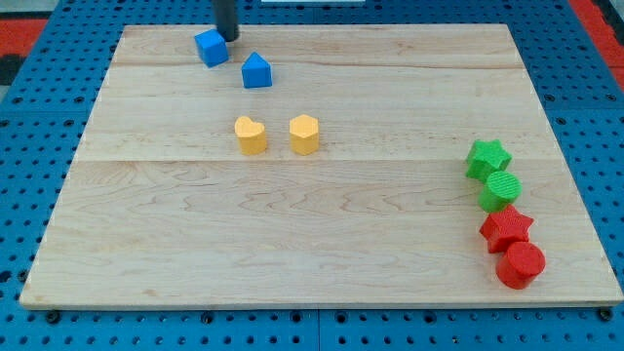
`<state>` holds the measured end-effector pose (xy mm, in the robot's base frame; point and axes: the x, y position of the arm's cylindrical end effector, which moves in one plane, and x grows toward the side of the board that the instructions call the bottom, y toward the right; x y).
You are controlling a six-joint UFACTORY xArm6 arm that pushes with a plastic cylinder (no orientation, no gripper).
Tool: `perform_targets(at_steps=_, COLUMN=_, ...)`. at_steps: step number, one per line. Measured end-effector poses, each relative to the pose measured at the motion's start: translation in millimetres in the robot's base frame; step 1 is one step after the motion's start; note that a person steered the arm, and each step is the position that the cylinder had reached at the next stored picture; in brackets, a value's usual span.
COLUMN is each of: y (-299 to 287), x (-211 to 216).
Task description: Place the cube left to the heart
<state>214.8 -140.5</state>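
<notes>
- Camera view: the dark rod comes down from the view's top edge, close to upright, and only its lower stretch shows; my tip (227, 37) sits on the wooden board (292, 234) near its top-left part.
- There is no gripper on this arm, only the rod, so there are no jaws to be wide or narrow, and it holds nothing.
- My tip is just at the upper right of the blue cube (211, 47), touching it or nearly so; I cannot tell which.
- The blue cube lies near the board's top edge, left of centre. It is turned askew to the board's edges, one corner towards the view's bottom; it has no clear long axis.
- A second blue block (256, 70), with a peaked top, stands just to the lower right of the cube, apart from it.
- The yellow heart (251, 135) lies below these, towards the board's middle, well apart from the cube, its notch upward.
- A yellow hexagonal block (304, 134) is near the heart's right.
- Along the right side: a green star (487, 159), a green cylinder (502, 188), a red star (505, 228) and a red cylinder (520, 264), in a close chain.
</notes>
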Motion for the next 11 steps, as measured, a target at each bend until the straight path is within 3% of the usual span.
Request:
perform_targets(at_steps=1, y=-6.8, x=58.3)
perform_targets(at_steps=2, y=-0.4, x=62.3)
perform_targets(at_steps=3, y=-9.4, x=32.7)
perform_targets(at_steps=5, y=-32.1, x=127.1)
perform_targets(at_steps=6, y=-31.0, x=151.0)
perform_targets(at_steps=7, y=-85.3, x=122.3)
perform_targets(at_steps=8, y=-101.3, x=156.1)
perform_targets(at_steps=10, y=-35.4, x=196.5)
perform_targets(at_steps=11, y=-64.2, x=195.4)
